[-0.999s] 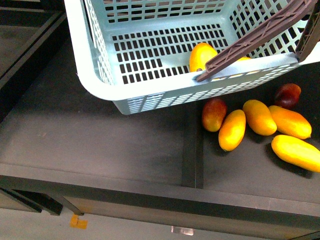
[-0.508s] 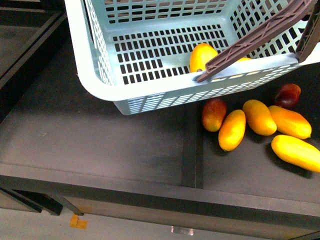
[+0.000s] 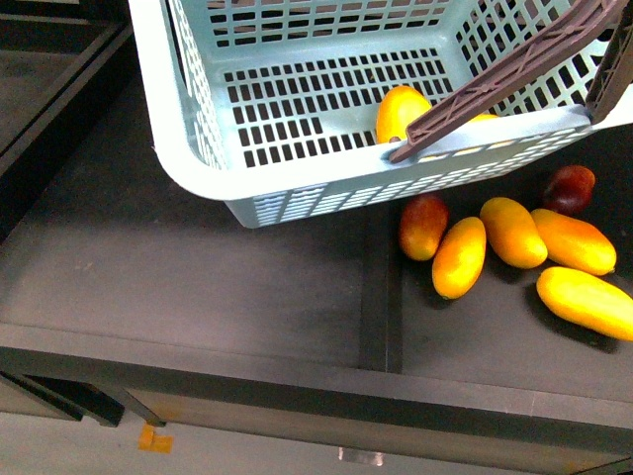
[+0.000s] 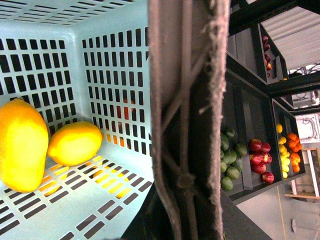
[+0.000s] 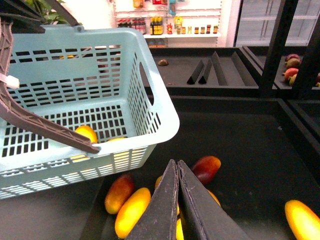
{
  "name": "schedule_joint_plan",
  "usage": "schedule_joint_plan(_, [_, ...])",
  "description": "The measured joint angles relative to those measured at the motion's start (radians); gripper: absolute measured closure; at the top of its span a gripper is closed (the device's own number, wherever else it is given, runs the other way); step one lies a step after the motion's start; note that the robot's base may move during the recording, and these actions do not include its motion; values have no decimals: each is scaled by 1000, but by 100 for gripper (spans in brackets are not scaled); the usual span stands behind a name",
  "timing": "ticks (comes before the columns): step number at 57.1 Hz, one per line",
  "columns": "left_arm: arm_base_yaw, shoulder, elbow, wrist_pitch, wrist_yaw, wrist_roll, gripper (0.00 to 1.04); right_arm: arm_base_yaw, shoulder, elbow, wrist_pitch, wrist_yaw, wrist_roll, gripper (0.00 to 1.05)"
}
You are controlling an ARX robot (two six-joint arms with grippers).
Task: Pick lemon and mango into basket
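The turquoise basket (image 3: 287, 183) sits tilted over the dark shelf (image 3: 198, 267), its brown handle (image 3: 504, 74) slanting across the near rim. Inside it, in the left wrist view, the mango (image 4: 20, 145) and the smaller lemon (image 4: 75, 143) lie touching on the slotted floor, close to a side wall. The right pincer (image 5: 177, 200) hangs with its two fingers pressed together, empty, above loose orange-yellow mangoes (image 3: 460, 257) and a red-blushed one (image 3: 423, 226) lying just beside the basket. The left pincer shows only in part; the handle fills the middle of its wrist view, so I cannot tell its state.
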Motion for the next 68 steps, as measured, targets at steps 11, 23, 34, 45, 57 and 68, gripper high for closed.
schedule_joint_plan(11, [0,0,0,0,0,1,99,2,-161,0,-167,1,0,103])
schedule_joint_plan(23, [0,0,0,0,1,0,99,2,-164,0,-169,0,-1,86])
schedule_joint_plan(34, [-12,14,42,-140,-278,58,99,2,-164,0,-169,0,-1,51])
schedule_joint_plan(45, [60,51,10,-34,-349,91,99,2,-165,0,-169,1,-1,18])
schedule_joint_plan(57, [223,166,48,16,-401,-103,99,2,-165,0,-169,0,-1,9])
schedule_joint_plan(68, [306,369,272,-19,-474,-318,99,2,-166,0,-169,0,-1,9])
